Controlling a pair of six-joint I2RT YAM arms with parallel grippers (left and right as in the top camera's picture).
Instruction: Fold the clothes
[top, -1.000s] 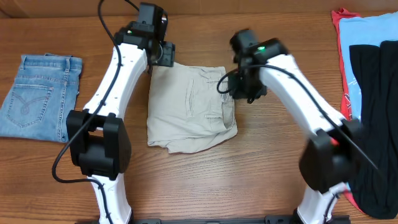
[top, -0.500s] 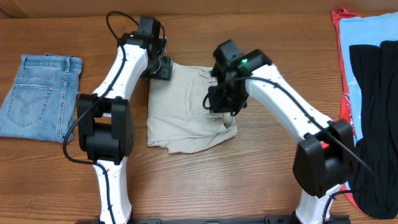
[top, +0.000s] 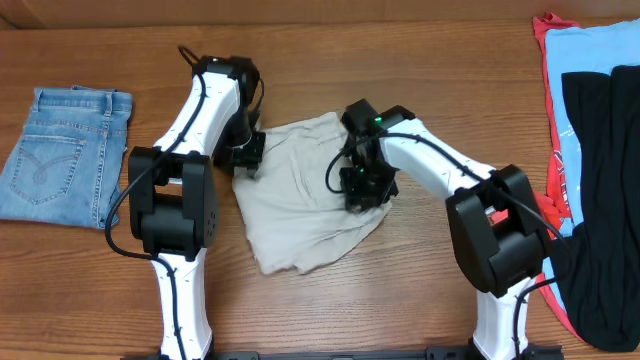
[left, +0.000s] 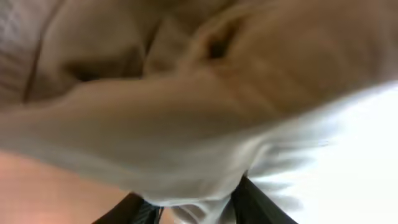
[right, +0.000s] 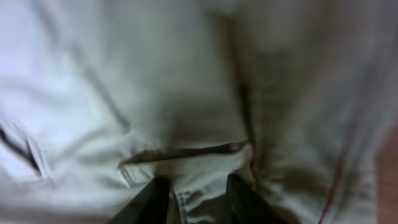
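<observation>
Wooden tabletop (top: 420, 300) lies under both my arms. Between my grippers sit the khaki shorts (top: 300, 215), rumpled, soft and light. I judge they will sag and slide, so hems and waistband are the spots to pinch. My left gripper (top: 246, 155) is part open at the shorts' edge on its side. My right gripper (top: 362, 190) is part open over a seam fold directly beneath it. Denim jeans (top: 65, 150) lie beyond my left arm.

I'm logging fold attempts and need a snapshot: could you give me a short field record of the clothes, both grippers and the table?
shorts: beige, crumpled, mid-table, not neatly folded
left gripper: part open at the shorts' left edge
right gripper: part open on the shorts' right side
jeans: folded, far left, clear of both arms
pile: red, light-blue and black garments stacked at the right edge
table: wooden
</observation>
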